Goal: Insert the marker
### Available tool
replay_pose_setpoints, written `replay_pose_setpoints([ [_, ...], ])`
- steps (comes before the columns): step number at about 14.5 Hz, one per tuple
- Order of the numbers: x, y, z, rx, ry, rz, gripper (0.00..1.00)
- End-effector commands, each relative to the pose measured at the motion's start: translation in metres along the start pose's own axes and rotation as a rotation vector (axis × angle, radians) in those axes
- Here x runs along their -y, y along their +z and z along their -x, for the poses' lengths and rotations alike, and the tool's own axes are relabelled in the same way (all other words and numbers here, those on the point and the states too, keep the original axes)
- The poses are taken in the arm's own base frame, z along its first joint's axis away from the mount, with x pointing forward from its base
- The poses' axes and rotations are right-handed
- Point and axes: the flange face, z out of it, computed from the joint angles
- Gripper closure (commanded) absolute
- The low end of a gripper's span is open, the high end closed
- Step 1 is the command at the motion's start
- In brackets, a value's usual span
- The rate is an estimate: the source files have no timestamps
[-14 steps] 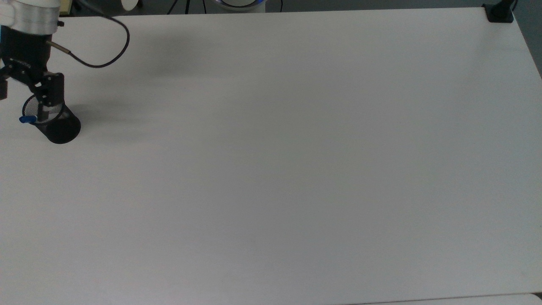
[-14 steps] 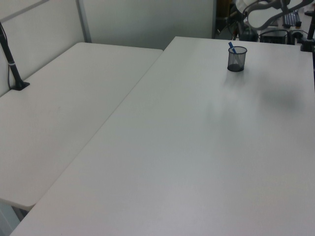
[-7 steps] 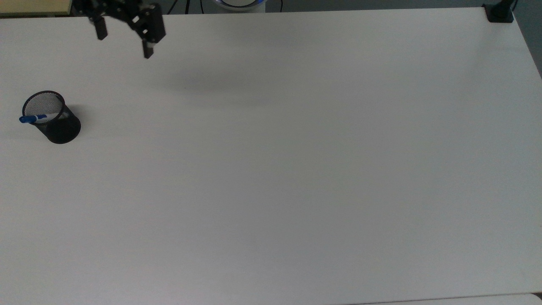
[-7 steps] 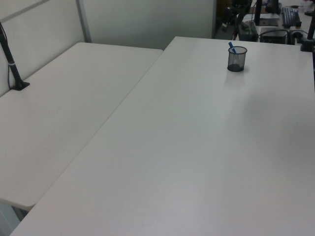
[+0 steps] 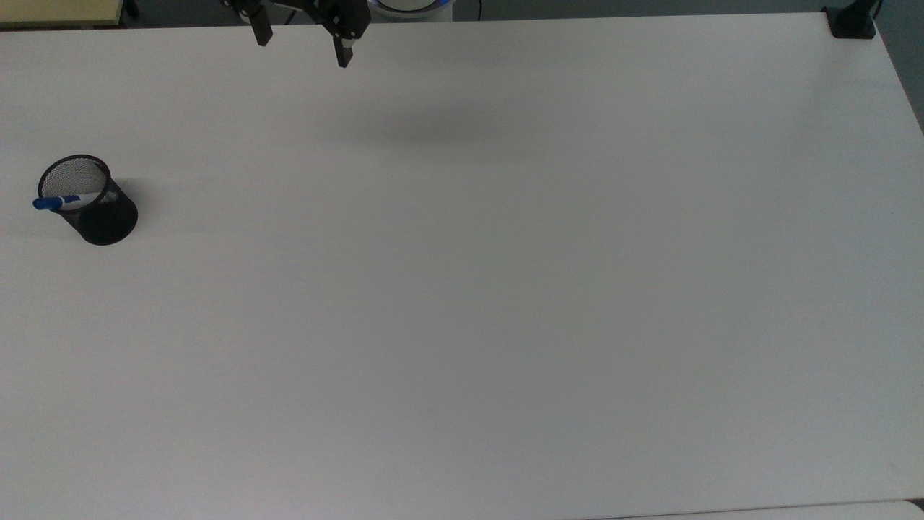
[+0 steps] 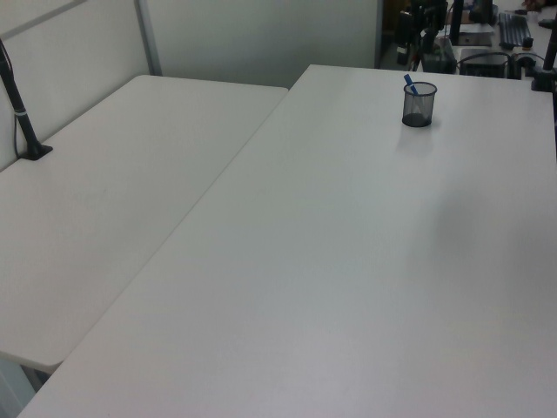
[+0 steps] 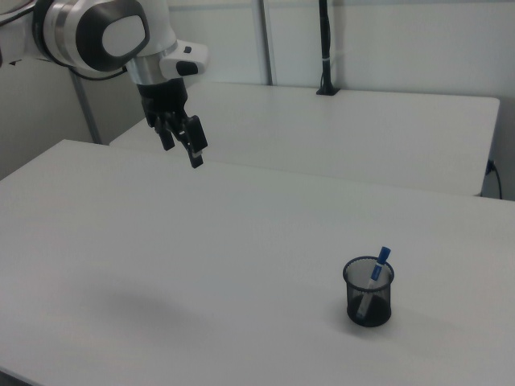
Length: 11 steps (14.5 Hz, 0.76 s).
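Note:
The marker [image 5: 56,203], white with a blue cap, stands tilted inside the black mesh cup [image 5: 97,209] at the top view's left; its blue cap pokes over the rim. The left view has the marker [image 6: 410,84] in the cup [image 6: 419,106] at the table's far end. In the right view the marker [image 7: 376,272] leans in the cup [image 7: 368,293] at lower right. My gripper [image 5: 303,45] hangs open and empty near the table's far edge in the top view, well right of the cup. In the right view my gripper [image 7: 182,147] is raised high above the table at upper left.
A wide white table [image 5: 505,289] carries the cup. A black clamp post [image 5: 852,20] sits at the top view's far right corner. A second white table [image 6: 113,200] adjoins on the left view's left, with a black post [image 6: 22,122] on it.
My gripper has let go of the marker, risen from over the cup and swung toward the top view's right along the far edge. The marker stays in the cup.

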Motion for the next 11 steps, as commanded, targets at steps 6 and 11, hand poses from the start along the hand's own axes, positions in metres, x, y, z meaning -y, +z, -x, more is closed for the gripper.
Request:
replay_pose_setpoints([
  [6,0.024,0.015,-0.002,0.000,-0.276,0.077,0.00],
  [11,0.020,0.009,-0.003,-0.010,-0.261,0.079,0.00],
])
